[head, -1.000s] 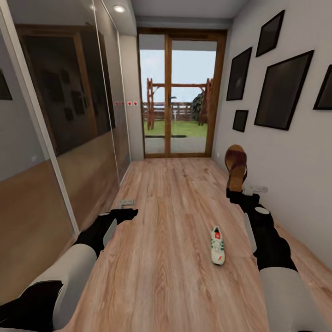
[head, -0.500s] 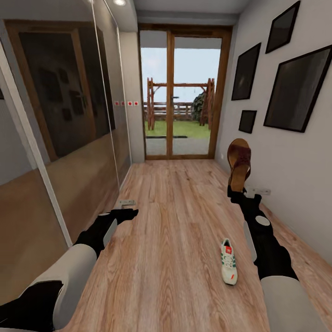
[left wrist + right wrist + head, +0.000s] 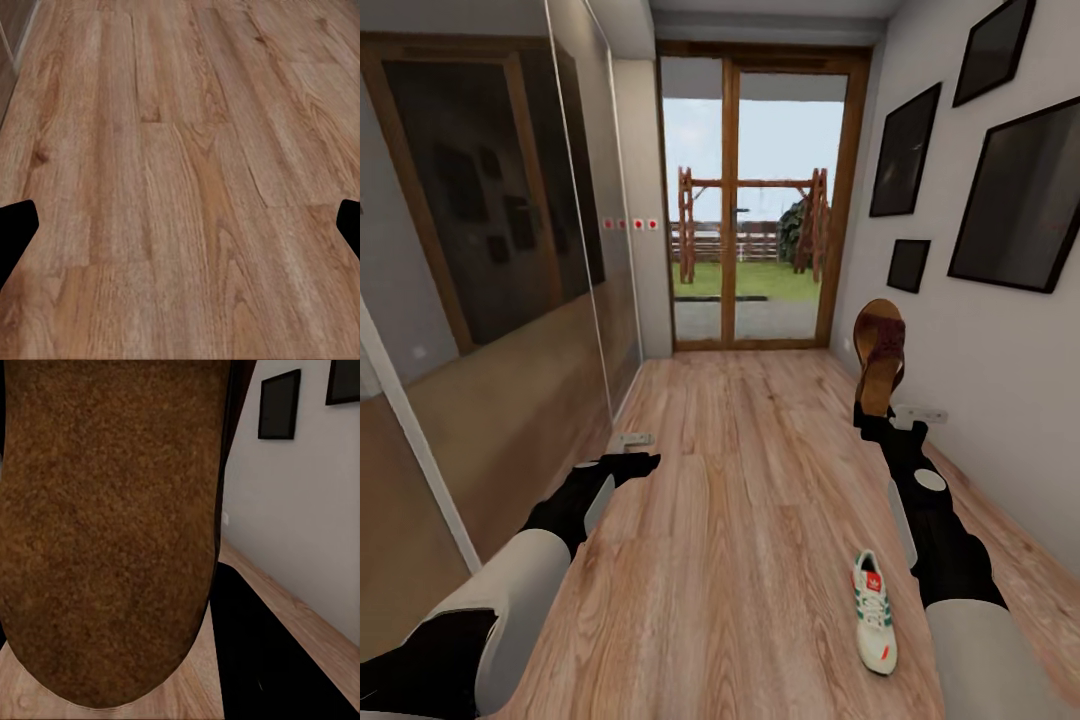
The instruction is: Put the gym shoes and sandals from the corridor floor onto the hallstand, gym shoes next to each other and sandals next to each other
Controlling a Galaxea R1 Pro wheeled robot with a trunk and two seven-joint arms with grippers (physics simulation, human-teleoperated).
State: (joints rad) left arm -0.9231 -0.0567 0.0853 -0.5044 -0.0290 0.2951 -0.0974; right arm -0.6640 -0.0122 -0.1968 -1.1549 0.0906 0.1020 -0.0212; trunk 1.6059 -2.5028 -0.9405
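Head view: my right pincer is closed on the heel end of one sandal, which stands upright above my fingers with its toe end uppermost and its strap band facing me. Right wrist view: the sandal's sole lies directly ahead of the fingers, a rough, grainy brown surface that I judge gives good friction. I take the sandal to be light and fairly stiff along the sole; held by one end it could swing or pivot if I turn the wrist sharply, so a hold nearer mid-sole or across the strap band would be steadier when setting it down.

One gym shoe lies on the corridor floor below and behind my right pincer, close beside my forearm, toe pointing back toward me. I judge it light, with a soft, yielding upper and loose laces; the firmer heel collar or a pinch across the sides of the midfoot looks the best place to take it.

My left pincer hangs low over bare planks, holding nothing. Left wrist view: its fingertips sit spread wide apart.
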